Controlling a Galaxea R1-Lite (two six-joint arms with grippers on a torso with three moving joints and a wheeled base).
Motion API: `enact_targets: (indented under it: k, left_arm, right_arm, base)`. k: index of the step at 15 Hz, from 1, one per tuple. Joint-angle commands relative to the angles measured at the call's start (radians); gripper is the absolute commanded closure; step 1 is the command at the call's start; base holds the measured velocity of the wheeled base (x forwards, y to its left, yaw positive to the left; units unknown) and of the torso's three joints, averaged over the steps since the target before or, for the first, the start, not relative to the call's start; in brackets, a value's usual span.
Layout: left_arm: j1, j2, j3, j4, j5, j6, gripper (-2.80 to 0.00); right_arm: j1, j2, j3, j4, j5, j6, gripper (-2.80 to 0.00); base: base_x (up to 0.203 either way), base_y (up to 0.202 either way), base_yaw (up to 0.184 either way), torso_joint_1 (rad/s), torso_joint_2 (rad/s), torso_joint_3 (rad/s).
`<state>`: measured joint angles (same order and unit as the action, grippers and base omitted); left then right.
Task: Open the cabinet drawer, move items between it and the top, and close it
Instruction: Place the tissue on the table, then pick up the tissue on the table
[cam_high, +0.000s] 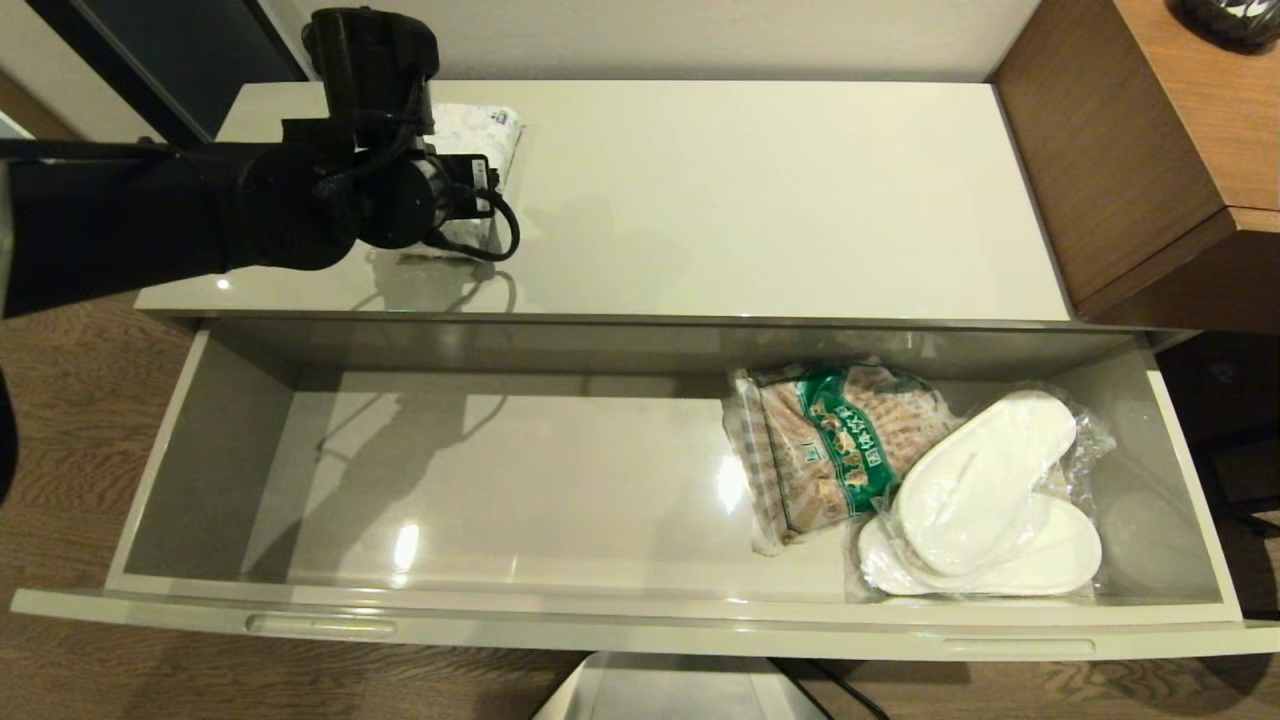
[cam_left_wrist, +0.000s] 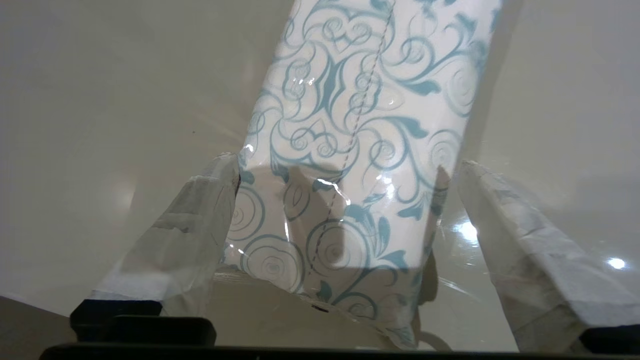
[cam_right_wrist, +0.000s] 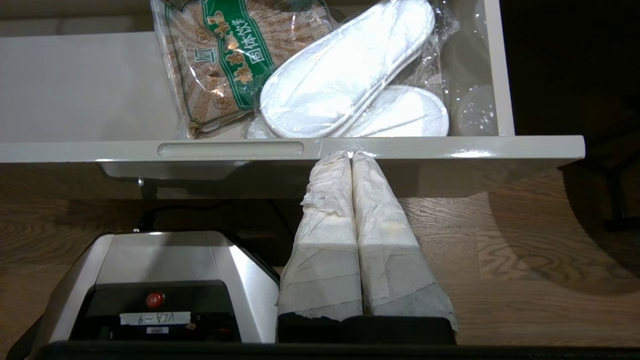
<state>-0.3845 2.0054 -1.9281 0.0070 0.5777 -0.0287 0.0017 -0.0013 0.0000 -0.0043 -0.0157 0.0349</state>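
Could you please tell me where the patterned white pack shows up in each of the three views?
Head view: the pack lies on the cabinet top at its back left, partly behind the left arm.
Left wrist view: the pack fills the middle, between the spread fingers.
Right wrist view: not in it.
Shared landmark: the glossy top appears in the head and left wrist views.

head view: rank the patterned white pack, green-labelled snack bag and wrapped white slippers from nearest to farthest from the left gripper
1. The small white pack with pale blue-green swirls, on the cabinet top's back left, right at the left gripper, between its open fingers.
2. The green-labelled bag of brown snacks, in the open drawer, right of middle.
3. The plastic-wrapped white slippers, further right in the drawer.
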Motion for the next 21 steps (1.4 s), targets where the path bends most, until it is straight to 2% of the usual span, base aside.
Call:
enact_targets:
  k: [1,3,7,8,13,15,18,20,21]
  left_arm:
    - [-0.008,-0.026,0.001,-0.001,0.01,0.002,-2.8]
    - [-0.039,-0.081,0.007,0.002,0.069,0.012,-2.8]
    - [-0.044,-0.225,0.125,0.016,0.097,0.024,-2.8]
    - [-0.045,-0.292,0.183,0.025,0.097,0.034,0.0]
    - [-0.077,-0.525,0.456,0.124,0.096,0.054,0.0]
    - [-0.093,-0.683,0.677,0.188,0.097,0.05,0.0]
    - [-0.109,-0.831,1.019,0.254,0.093,-0.01,0.0]
    - [-0.12,-0.884,1.095,0.286,0.089,-0.061,0.0]
    - [-0.121,-0.882,1.119,0.288,0.057,-0.095,0.0]
  right_arm:
    - [0.001,-0.014,0.003,0.0,-0.001,0.0,0.0]
    - [0.0,-0.014,0.003,0.0,0.0,0.0,0.0]
    - [0.001,-0.014,0.003,0.0,-0.001,0.0,0.0]
    - [0.0,-0.014,0.003,0.0,-0.001,0.0,0.0]
    - [0.0,-0.014,0.003,0.0,0.0,0.0,0.0]
    - [0.0,-0.014,0.003,0.0,0.0,0.0,0.0]
    - [0.0,-0.014,0.003,0.0,0.0,0.0,0.0]
    - [0.0,-0.014,0.003,0.0,0.0,0.0,0.0]
    - [0.001,-0.014,0.003,0.0,0.0,0.0,0.0]
  base:
    - [0.0,0.0,0.0,0.0,0.0,0.0]
    - [0.0,0.0,0.0,0.0,0.0,0.0]
    - [0.0,0.0,0.0,0.0,0.0,0.0]
    - [0.0,0.0,0.0,0.0,0.0,0.0]
    - [0.0,0.0,0.0,0.0,0.0,0.0]
    - [0.0,0.0,0.0,0.0,0.0,0.0]
    - [0.0,0.0,0.0,0.0,0.0,0.0]
    - [0.0,0.0,0.0,0.0,0.0,0.0]
    - [0.0,0.0,0.0,0.0,0.0,0.0]
